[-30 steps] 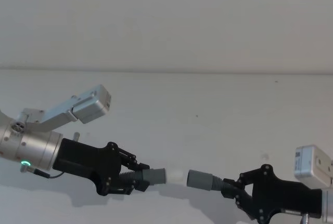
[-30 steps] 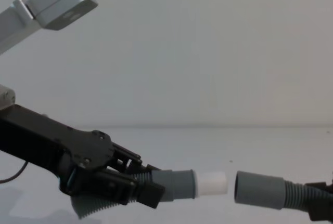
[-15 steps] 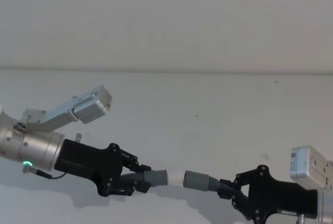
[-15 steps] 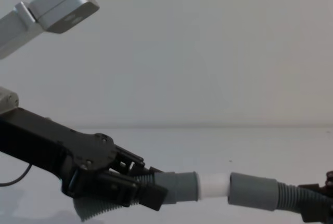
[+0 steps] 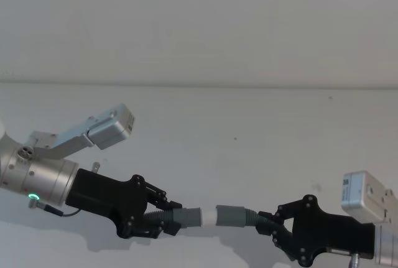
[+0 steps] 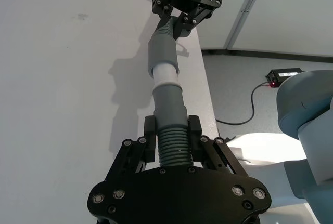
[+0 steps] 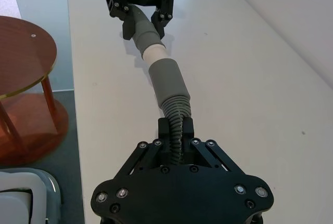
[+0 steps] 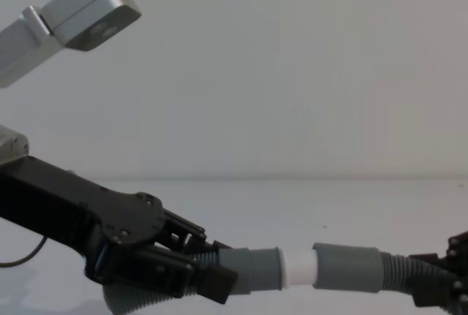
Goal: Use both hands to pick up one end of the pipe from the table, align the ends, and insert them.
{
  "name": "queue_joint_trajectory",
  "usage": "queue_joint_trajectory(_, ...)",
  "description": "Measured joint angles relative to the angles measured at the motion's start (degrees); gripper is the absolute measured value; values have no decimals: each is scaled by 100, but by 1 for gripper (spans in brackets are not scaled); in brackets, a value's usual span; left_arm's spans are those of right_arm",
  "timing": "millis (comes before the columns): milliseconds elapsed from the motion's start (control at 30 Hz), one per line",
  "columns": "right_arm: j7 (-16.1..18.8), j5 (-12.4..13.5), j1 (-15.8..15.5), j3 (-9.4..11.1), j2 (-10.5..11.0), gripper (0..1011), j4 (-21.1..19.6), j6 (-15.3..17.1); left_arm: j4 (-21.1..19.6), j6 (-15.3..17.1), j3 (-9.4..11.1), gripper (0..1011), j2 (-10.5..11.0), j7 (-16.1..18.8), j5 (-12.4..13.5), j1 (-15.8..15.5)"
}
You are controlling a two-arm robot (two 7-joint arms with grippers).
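Together, above the matte white worktop (image 5: pixel 249 131), the left hand (image 5: pixel 163 217) grips a ribbed dark-grey hose just behind its smooth cuff (image 5: pixel 189 216); its white spigot (image 5: pixel 209 216) enters the cuff (image 5: pixel 231 216) of the hose clamped in the right hand (image 5: pixel 268 227).

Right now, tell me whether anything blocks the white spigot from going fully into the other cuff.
Nothing visible does. The white spigot, held by the left gripper, already meets the mouth of the grey cuff held by the right gripper. Both line up, with bare table around them.
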Motion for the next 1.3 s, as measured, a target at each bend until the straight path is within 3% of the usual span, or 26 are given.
queue_joint_trajectory(1300, -42, 15, 94, -94, 16, 116, 10, 60, 41, -4, 76, 349, 6, 25, -45, -51)
